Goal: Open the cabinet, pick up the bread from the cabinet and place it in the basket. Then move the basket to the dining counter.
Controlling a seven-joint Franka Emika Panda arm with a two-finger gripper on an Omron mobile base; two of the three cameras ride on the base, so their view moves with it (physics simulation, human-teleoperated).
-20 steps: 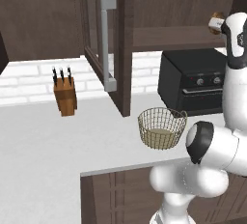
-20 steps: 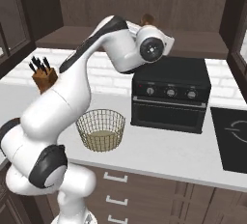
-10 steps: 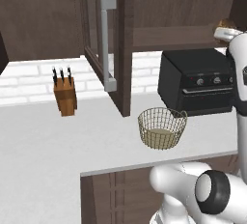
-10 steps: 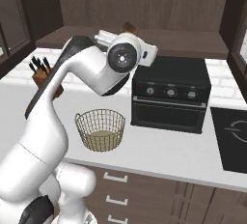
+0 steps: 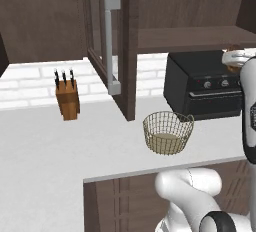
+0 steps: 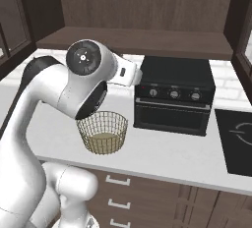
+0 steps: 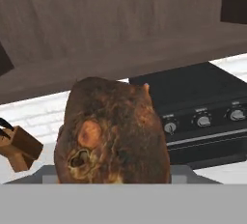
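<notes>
One bread roll [image 7: 112, 131] sits clamped in the gripper [image 5: 234, 58], raised right of the wire basket [image 5: 168, 132], which lies lower left.

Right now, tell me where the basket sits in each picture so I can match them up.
Left base view: the basket stands on the white counter, right of centre, in front of the open cabinet door.
Right base view: the basket is left of centre, partly behind the arm.
Hand view: I cannot find it; the bread takes up the foreground.
Shared landmark: the black oven.
</notes>
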